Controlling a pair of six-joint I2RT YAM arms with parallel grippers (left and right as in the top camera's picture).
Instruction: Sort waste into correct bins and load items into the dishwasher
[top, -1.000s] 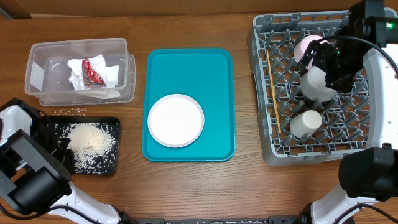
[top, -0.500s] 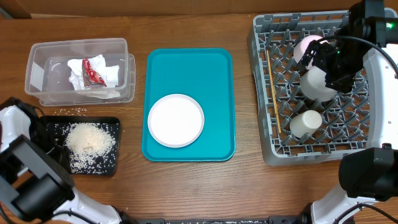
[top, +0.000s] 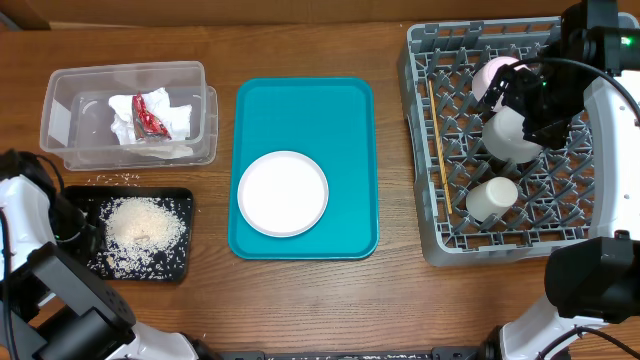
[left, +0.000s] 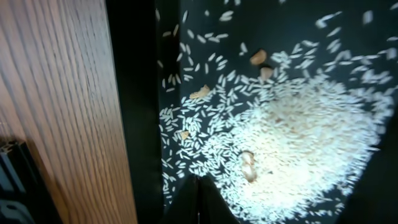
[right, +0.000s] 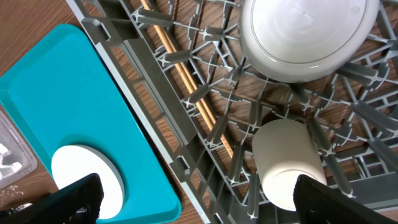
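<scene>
The shallow black tray (top: 186, 240) holds a pile of rice (top: 146, 222). My left gripper (top: 84, 228) is shut and empty over its left end. In the left wrist view the shut gripper (left: 199, 202) sits just left of the rice (left: 298, 149). The clear tub (top: 60, 110) holds napkins (top: 180, 120) and a red wrapper (top: 152, 116). A round pale plate (top: 283, 193) lies on the teal tray (top: 305, 115). The dish rack (top: 418, 150) carries a bowl (top: 510, 138), cup (top: 492, 198), pink dish (top: 495, 75) and chopsticks (top: 436, 130). My right gripper (right: 199, 205) hangs open above the rack, holding nothing.
A few loose grains (top: 118, 180) lie on the wood between tub and black tray. Bare wooden table (left: 62, 93) runs left of the black tray. The right arm (top: 600, 90) reaches over the rack's far right side. Cardboard borders the table's back edge.
My left arm has swung back along the table's left edge, while its gripper stays shut over the black tray. The right arm and all objects are unmoved.
</scene>
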